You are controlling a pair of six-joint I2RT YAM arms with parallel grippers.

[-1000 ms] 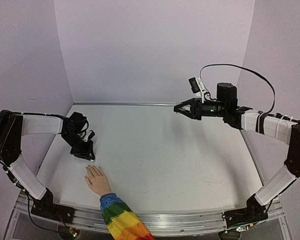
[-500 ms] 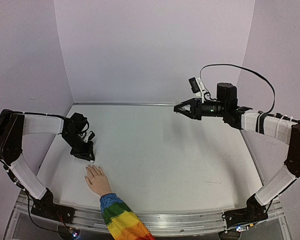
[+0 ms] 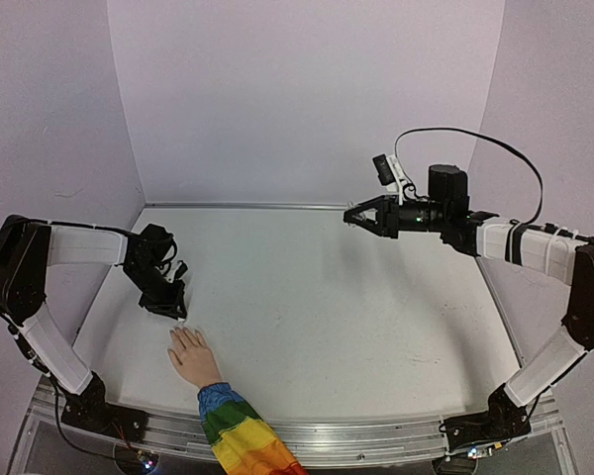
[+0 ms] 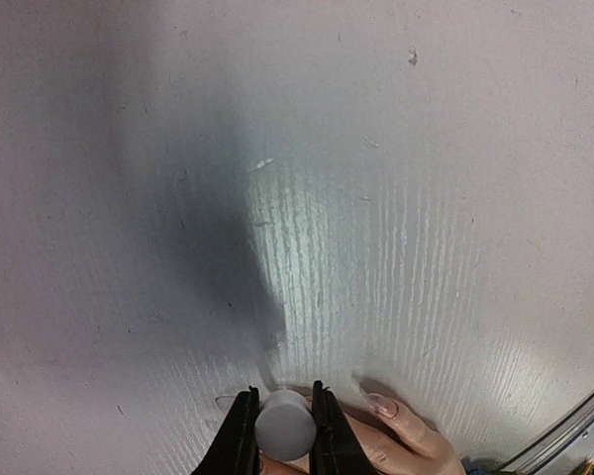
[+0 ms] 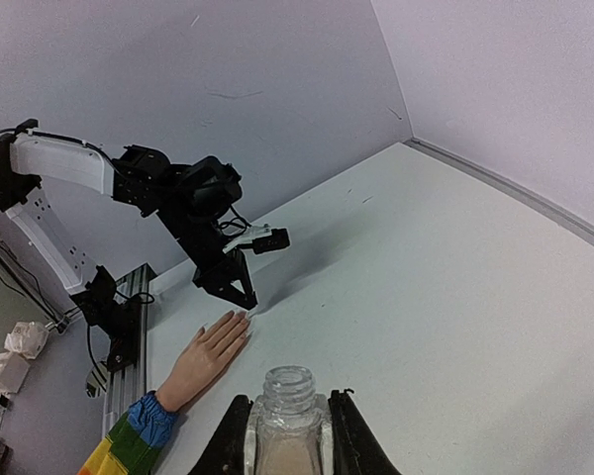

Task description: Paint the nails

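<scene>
Two end effectors are engaged. By the fingertips of the mannequin hand [image 3: 191,354], which lies on the surface [image 3: 327,307], the left end effector [image 3: 170,309] is clamped on a grey cap [image 4: 284,424]. The nails [image 4: 382,405] sit just beside that cap. Well beyond the hand, the right end effector [image 5: 289,435] grips an open bottle [image 5: 287,391].

Risk: whatever hangs under the cap is hidden, so a misjudged descent could smear skin or shove the hand. Tilting the bottle could spill it.

Reaches low and inward with the left arm, left gripper [image 3: 178,313] pointing down, pinched on a grey cap [image 4: 284,426]. Holds the right arm raised and stretched leftward (elbow bent), right gripper [image 3: 350,216] level, clasping an open bottle [image 5: 289,411].
</scene>
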